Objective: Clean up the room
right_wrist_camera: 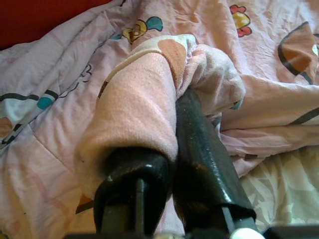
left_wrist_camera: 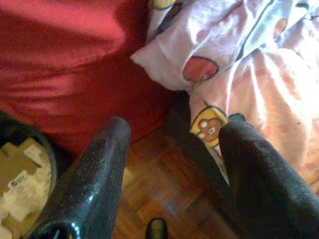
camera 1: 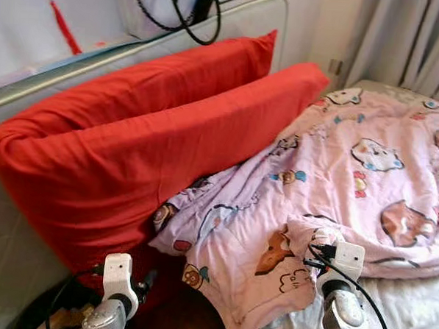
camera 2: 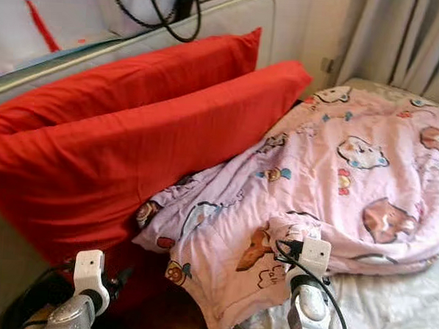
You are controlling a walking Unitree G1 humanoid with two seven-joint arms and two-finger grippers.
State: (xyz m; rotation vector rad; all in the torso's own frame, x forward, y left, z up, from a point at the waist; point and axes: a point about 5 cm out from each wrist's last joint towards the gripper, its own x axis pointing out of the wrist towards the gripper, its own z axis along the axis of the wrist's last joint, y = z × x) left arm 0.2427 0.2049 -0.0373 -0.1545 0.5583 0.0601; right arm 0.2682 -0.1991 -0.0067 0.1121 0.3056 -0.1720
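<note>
1 pink cartoon-printed cotton quilt (camera 1: 351,179) lies rumpled on the bed, soft, light and floppy. The right claw (right_wrist_camera: 174,107) pinches a fold at its near edge, a good hold, though I judge it will drag and sag. The left claw (left_wrist_camera: 172,149) is spread over the wooden floor (left_wrist_camera: 164,184).

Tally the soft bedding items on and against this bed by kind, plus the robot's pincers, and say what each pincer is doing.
Large red fabric pillows: 2
Pink cartoon-print quilt: 1
Pincers: 2 – left pincer open above the wooden floor; right pincer shut on a quilt fold
Total: 5
</note>
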